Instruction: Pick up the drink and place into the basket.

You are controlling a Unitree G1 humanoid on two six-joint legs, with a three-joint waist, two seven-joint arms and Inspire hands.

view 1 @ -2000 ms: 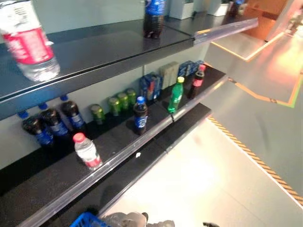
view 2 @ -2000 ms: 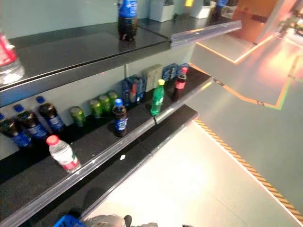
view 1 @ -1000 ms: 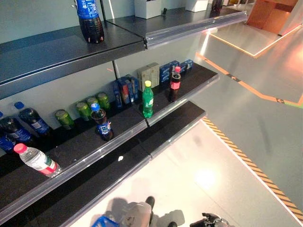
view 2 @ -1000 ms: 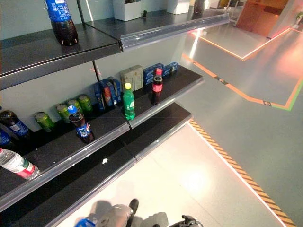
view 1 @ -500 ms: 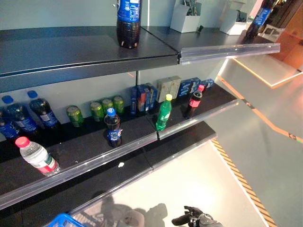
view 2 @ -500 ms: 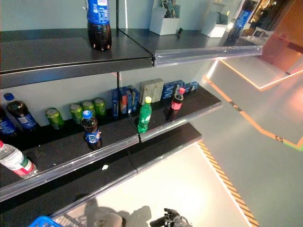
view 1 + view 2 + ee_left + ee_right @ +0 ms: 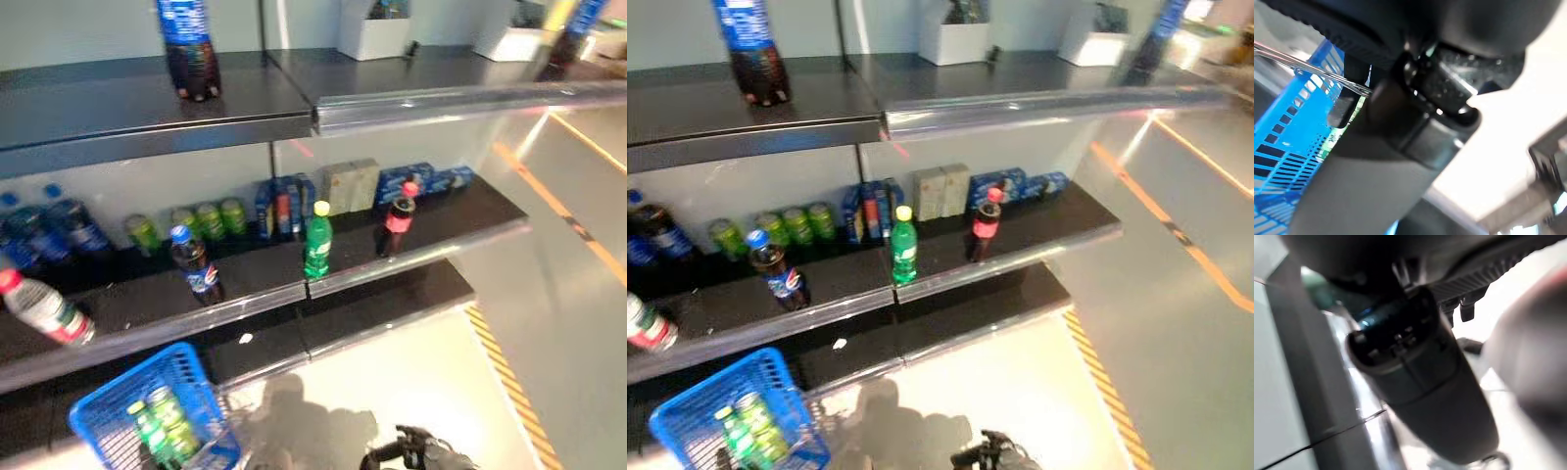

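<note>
Drinks stand on the middle shelf: a green bottle with a yellow cap, a dark bottle with a red cap, a dark bottle with a blue cap and a tilted water bottle. The blue basket hangs at the lower left with green drinks inside. In the left wrist view my left hand is curled over the basket's wire handle. My right hand hangs low over the floor, fingers relaxed and holding nothing, far below the shelf.
Green cans and small cartons line the back of the middle shelf. A tall dark bottle stands on the upper shelf, beside white boxes. A lower shelf juts out near the floor. Striped tape runs across the floor.
The camera has swung, shifting the whole picture. The blue basket has come up into view at the lower left. The drinks on the shelves stand as before.
</note>
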